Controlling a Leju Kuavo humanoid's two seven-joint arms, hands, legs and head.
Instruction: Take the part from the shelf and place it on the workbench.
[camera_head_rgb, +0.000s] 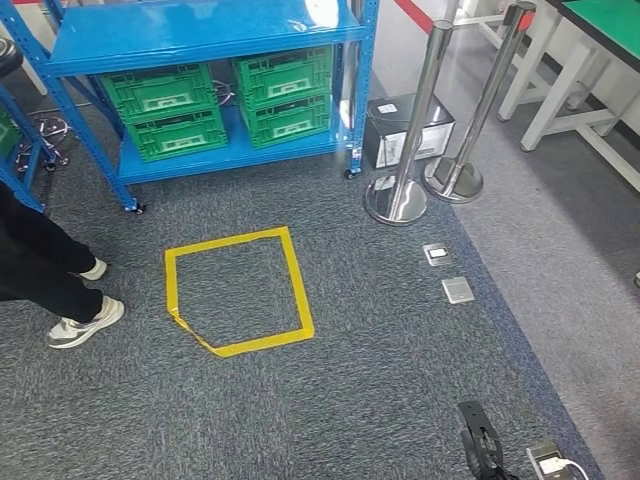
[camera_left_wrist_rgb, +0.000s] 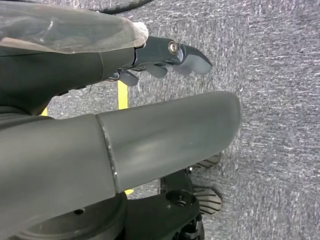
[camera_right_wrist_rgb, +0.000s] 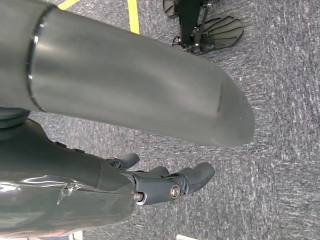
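Over grey carpet (camera_head_rgb: 362, 380), both hands (camera_left_wrist_rgb: 166, 57) (camera_right_wrist_rgb: 166, 182) hang open, empty.

Glossy blue metal shelf (camera_head_rgb: 226, 35), green plastic crates (camera_head_rgb: 162, 110), rough carpet (camera_head_rgb: 362, 350).

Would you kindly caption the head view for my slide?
Green crates wait on the blue shelf beyond a yellow tape square.

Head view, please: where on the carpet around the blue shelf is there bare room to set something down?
The carpet inside the yellow tape square is bare, as is the stretch between it and the floor plates. It is crowded right of the shelf, by the stanchion bases and black box, and at left by a person's feet.
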